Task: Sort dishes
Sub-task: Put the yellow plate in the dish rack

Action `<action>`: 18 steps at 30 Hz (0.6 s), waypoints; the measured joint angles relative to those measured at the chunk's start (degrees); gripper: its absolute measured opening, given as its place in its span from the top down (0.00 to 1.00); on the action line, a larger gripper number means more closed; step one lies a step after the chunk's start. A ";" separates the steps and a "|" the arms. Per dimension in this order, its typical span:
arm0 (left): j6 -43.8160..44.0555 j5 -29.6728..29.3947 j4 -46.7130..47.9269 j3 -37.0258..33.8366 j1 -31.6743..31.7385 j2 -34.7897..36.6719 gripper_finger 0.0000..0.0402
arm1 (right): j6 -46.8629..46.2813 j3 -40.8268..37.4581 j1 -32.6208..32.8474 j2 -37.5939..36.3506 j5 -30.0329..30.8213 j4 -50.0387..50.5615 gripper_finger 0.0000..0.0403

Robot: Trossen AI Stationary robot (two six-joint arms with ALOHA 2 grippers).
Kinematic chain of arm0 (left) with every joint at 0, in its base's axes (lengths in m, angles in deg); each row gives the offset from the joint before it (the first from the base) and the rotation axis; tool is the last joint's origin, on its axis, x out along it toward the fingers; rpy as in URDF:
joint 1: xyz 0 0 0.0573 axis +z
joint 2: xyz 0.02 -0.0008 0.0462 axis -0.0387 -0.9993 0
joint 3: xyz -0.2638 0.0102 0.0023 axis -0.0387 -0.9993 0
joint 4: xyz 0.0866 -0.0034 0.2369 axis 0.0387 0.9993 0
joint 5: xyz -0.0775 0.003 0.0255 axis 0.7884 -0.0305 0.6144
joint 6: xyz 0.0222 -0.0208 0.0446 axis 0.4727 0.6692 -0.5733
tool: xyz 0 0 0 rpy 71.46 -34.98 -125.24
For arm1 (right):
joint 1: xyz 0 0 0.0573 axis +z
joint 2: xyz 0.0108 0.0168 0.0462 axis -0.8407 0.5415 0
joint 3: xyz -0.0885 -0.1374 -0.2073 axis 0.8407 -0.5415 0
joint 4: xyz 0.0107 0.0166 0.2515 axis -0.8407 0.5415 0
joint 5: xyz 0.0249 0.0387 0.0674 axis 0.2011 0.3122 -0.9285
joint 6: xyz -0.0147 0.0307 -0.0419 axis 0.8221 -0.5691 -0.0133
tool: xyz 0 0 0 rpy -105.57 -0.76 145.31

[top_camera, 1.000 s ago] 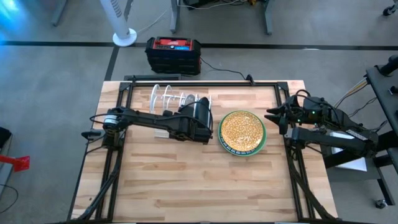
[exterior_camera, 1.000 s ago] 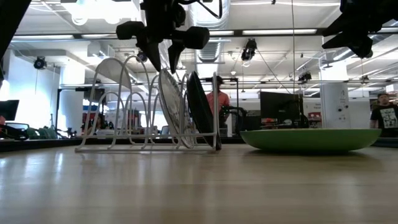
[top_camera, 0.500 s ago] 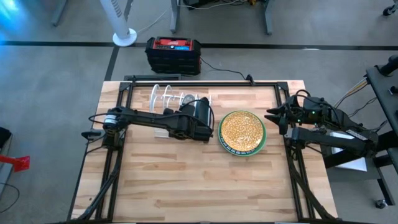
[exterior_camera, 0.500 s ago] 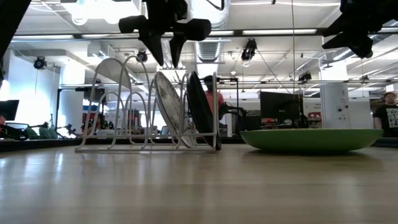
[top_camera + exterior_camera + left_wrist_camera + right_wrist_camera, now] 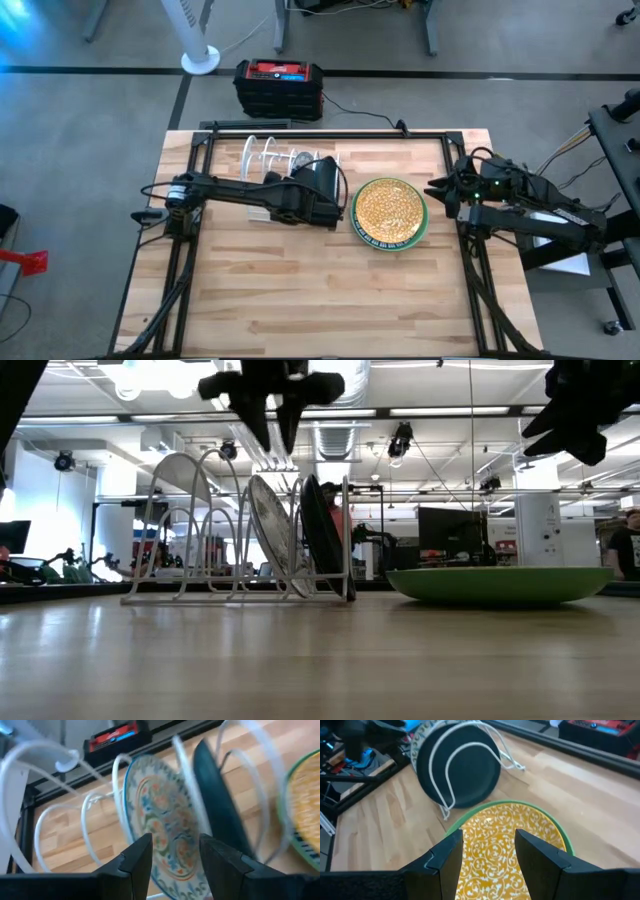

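Directly under left end effector (image 5: 270,430), floral plate (image 5: 268,525).

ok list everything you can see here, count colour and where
wire rack: 1, white, back left of the table
patterned plate: 1, white with blue floral pattern, upright in the rack
dark plate: 1, dark teal, upright in the rack beside the patterned one
yellow plate: 1, mustard-yellow pattern with green rim, flat on the table right of the rack
table: 1, light wood
box: 1, black and red, on the floor behind the table
left gripper: 1, dark, open, above the rack
right gripper: 1, dark, open, at the table's right edge
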 joint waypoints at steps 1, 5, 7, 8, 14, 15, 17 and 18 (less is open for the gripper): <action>-1.69 -0.59 -0.14 1.61 -0.19 -0.23 0.62 | -0.47 -0.44 -0.01 -0.01 0.00 0.01 0.57; -9.93 -4.81 -2.50 9.53 -1.68 -2.12 0.62 | -2.01 -2.94 -0.02 -0.01 0.24 -0.05 0.57; -15.97 -7.24 -5.62 13.94 -2.63 -3.53 0.62 | -3.69 -4.33 -0.01 0.00 1.19 0.29 0.57; -19.26 -8.45 -7.29 16.08 -3.12 -4.26 0.62 | -4.68 -4.74 -0.03 0.01 1.59 0.37 0.57; -39.74 -6.68 -20.67 22.05 -4.47 -10.06 0.62 | -7.38 -6.40 -0.04 -0.02 1.82 -0.09 0.57; -42.62 -4.02 -23.71 20.89 -4.46 -10.18 0.62 | -8.27 -6.97 -0.04 -0.03 2.26 -0.22 0.57; -46.72 -1.00 -30.38 19.04 -4.36 -10.70 0.63 | -9.95 -8.22 0.00 0.01 3.70 0.04 0.57; -48.56 -0.38 -32.94 18.30 -4.35 -10.86 0.63 | -10.80 -8.83 -0.04 -0.01 3.95 0.24 0.57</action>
